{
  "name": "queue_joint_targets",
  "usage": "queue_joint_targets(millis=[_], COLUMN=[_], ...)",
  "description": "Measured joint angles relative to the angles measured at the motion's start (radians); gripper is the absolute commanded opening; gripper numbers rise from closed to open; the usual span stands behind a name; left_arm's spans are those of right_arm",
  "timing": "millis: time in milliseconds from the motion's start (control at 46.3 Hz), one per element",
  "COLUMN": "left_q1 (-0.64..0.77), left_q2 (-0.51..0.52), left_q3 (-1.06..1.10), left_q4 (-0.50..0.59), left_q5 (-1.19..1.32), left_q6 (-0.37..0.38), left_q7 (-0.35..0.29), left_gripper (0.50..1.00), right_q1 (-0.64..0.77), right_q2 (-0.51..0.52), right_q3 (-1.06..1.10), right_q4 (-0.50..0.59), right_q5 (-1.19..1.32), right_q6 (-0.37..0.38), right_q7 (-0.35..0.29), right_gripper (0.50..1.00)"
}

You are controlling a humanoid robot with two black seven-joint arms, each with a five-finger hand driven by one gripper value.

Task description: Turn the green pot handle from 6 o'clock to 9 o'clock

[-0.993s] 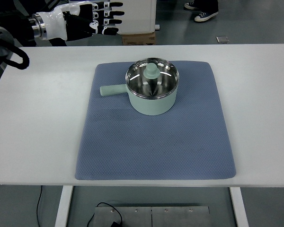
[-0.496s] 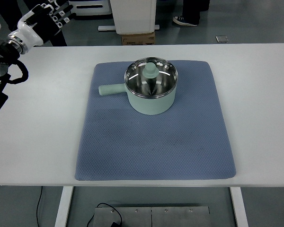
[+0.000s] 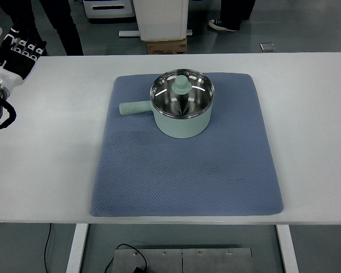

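Note:
A pale green pot (image 3: 183,119) with a shiny steel inside stands on the far half of a blue mat (image 3: 187,170). Its handle (image 3: 135,107) points left, at 9 o'clock. A glass lid with a green knob sits on the pot. My left hand (image 3: 20,46), black and white, is at the table's far left edge, far from the pot, fingers stretched out and holding nothing. The right arm does not show.
The mat lies on a white table (image 3: 51,153). Beyond the far edge stand a white cabinet on a cardboard box (image 3: 166,45) and a person's legs and shoes (image 3: 221,24). A black cable (image 3: 5,116) loops off my left arm.
My left hand has pulled back left and toward the near side, from above the table's far edge to its far left corner. The pot has not moved.

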Motion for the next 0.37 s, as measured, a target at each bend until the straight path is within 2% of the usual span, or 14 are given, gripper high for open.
queue_joint_targets(millis=[367], left_q1=[0.022], left_q2=[-0.004], left_q3=[-0.006], left_q4=[0.0], left_q5=[0.0], left_q6=[0.001], left_q7=[-0.003], left_gripper=[1.0], right_q1=[-0.002], right_q2=[0.0], right_q3=[0.003], right_q4=[0.009], right_q5=[0.009], right_q6=[0.001], right_q7=[-0.004], right_gripper=[1.0])
